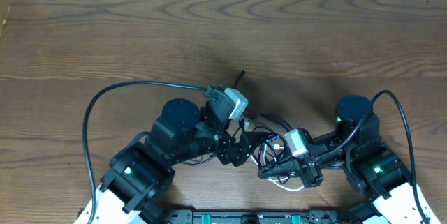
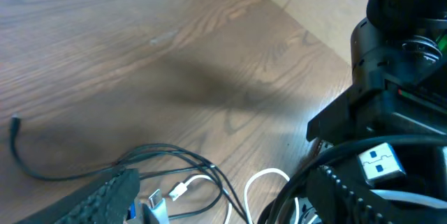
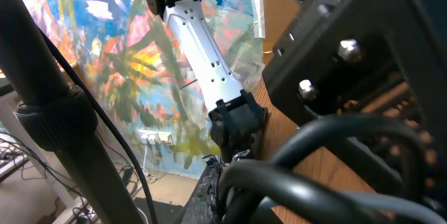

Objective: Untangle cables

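The cables are in one knotted tangle in the air above the table, right between my two pincers. From the left wrist cam, the black cord trails off left to a small plug end hanging by itself above the wood, then loops back into the tangle. The white cord makes a loop beside it, with a little white plug just to the left of that loop.

The left pincer is well up off the table at the left side of the tangle with its fingers spread wide apart. The loops hang in the air in the gap, held up by the right pincer. The right pincer is at the right side of the tangle with its jaws together, and a strand is pinched in there.

There's also a silver plug with a blue insert near the right edge of the left wrist view; can't say which cord it belongs to.

The table is dark brown woodgrain. The right wrist cam is tilted off into the room, where I see a backdrop painted in blues, oranges and greens, a black pole up close, and a wall socket low down.
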Controlling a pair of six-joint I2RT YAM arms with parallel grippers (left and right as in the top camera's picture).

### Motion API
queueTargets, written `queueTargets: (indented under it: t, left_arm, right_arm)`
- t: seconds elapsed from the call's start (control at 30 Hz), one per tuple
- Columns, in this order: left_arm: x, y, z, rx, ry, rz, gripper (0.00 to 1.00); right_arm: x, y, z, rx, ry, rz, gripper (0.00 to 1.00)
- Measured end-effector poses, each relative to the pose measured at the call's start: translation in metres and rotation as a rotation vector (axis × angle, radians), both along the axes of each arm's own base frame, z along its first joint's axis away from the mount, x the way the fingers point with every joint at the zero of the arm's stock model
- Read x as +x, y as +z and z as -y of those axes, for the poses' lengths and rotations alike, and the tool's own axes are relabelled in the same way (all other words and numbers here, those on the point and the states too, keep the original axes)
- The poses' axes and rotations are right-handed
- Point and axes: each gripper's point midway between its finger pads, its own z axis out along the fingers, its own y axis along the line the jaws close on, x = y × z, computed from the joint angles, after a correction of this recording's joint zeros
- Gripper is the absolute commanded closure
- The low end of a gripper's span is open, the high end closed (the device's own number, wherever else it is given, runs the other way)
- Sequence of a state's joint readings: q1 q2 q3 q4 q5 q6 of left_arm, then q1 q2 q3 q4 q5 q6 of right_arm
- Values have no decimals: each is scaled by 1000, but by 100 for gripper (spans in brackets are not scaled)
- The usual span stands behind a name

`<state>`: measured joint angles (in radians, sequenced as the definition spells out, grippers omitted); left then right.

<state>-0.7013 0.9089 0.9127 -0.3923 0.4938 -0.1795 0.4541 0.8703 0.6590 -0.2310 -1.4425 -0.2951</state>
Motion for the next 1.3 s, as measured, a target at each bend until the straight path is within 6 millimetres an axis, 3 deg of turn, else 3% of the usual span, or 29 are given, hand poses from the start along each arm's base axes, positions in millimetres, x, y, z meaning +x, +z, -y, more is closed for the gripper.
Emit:
queueTargets:
  t: [0.63, 0.97, 1.3]
  left_arm:
    - [-3, 5, 10, -37, -58, 0, 20]
    - [19, -23, -14, 105, 124, -15, 22]
    - [33, -26, -26, 149, 218, 16, 22]
  right_arm:
    - [3, -2, -2, -15, -21, -9, 99]
    - [36, -19, -8, -143, -225, -175, 99]
    - [61, -29, -8, -211, -389, -287, 99]
